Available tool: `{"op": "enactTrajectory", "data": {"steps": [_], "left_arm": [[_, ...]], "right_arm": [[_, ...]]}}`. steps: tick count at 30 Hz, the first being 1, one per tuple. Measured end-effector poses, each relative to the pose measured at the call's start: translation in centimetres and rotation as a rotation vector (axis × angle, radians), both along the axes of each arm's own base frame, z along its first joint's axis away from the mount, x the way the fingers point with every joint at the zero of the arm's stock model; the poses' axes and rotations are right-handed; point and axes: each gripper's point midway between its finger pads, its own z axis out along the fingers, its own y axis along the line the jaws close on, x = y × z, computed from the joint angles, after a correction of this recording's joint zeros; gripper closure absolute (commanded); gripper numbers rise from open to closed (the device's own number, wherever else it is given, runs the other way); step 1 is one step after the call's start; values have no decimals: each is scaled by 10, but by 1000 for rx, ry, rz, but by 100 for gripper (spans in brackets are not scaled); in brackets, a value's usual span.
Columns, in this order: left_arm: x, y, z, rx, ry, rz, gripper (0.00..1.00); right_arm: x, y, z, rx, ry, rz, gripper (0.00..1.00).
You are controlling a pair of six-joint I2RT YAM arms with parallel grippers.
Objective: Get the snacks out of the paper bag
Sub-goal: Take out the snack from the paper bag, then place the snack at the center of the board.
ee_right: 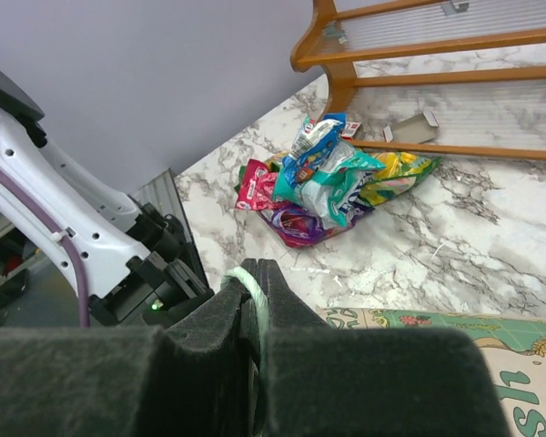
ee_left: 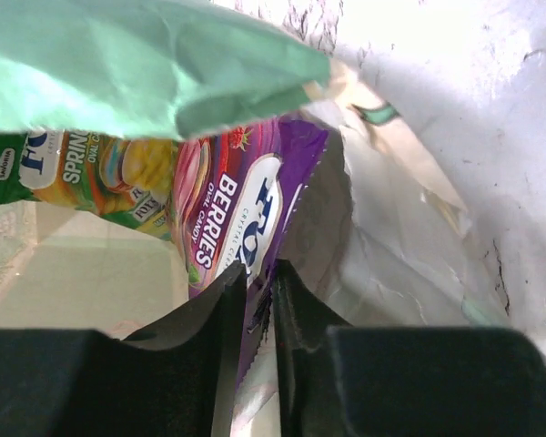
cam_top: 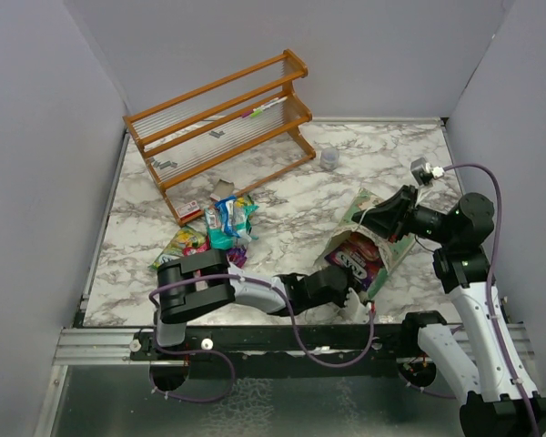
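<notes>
From above, we see the paper bag [cam_top: 379, 244] lying on its side close to the near edge of the desk [cam_top: 291, 196], right of the middle, with its mouth turned toward the left near corner. The left claw [cam_top: 344, 279] reaches into that mouth, where a purple packet [cam_top: 359, 259] shows. The right claw [cam_top: 378, 217] sits at the bag's upper rim on the far side. A heap of packets [cam_top: 214, 232] lies out on the marble toward the left edge, well apart from the bag and just in front of the wooden rack [cam_top: 223, 118], which stands toward the far left corner. A grey cup [cam_top: 329, 159] stands near the far edge, beside the rack's right end.

In the left wrist view we look inside the bag. The left claw [ee_left: 259, 300] is clenched, its two dark fingers [ee_left: 223, 319] pinching the lower edge of the purple packet [ee_left: 246, 209], which is printed with BERRIES. A green-yellow packet [ee_left: 91, 173] lies to the left, touching the purple one. The bag's mint outer flap [ee_left: 136, 73] hangs over both.

In the right wrist view the right claw [ee_right: 252, 291] is clamped tight on a pale green strip of the bag. We cannot tell whether the strip is rim or handle. The bag's printed side [ee_right: 419, 320] shows just beside the fingers. Beyond it, the heap of packets [ee_right: 332, 182] rests on the desk against the foot of the rack [ee_right: 437, 76].
</notes>
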Motion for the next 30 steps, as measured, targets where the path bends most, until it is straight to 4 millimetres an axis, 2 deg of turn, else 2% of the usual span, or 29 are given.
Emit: {"op": "enactTrajectory", "data": {"steps": [4, 6, 17, 20, 26, 28, 30], "left_arm": [[0, 7, 4, -4, -16, 4, 95], [-1, 12, 13, -20, -19, 9, 98], [-20, 42, 131, -317, -1, 59, 100], [-21, 51, 151, -378, 20, 82, 100], [-24, 79, 174, -451, 82, 136, 100], [-26, 93, 190, -501, 107, 154, 100], [-29, 106, 215, -579, 129, 158, 100]], "right_arm": [[3, -2, 0, -5, -4, -29, 98], [6, -3, 2, -6, -7, -49, 98], [23, -10, 1, -8, 4, -147, 98], [27, -12, -1, -14, 7, -166, 98], [32, -15, 2, -23, -7, -199, 98], [34, -16, 2, -26, -12, -208, 98], [36, -17, 1, -29, -11, -214, 98]]}}
